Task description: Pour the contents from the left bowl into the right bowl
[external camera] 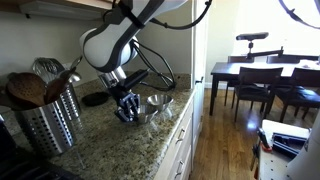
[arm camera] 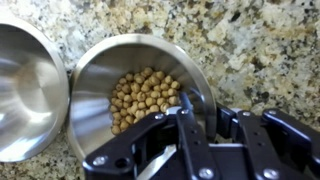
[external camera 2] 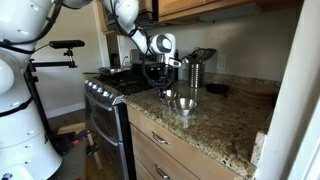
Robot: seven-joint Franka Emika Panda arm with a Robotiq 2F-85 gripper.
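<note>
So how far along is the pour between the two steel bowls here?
Done: the approach. The gripper is at the rim of the chickpea bowl, one finger inside. Whether it is shut on the rim is unclear. Left: lift, tilt, pour. The chickpeas sit in that bowl, flat on the counter, and the neighbouring bowl looks empty where visible.

Speckled granite counter, wood floor, dark dining table beside a bright window.

The fingers hide the near rim of the chickpea bowl.
</note>
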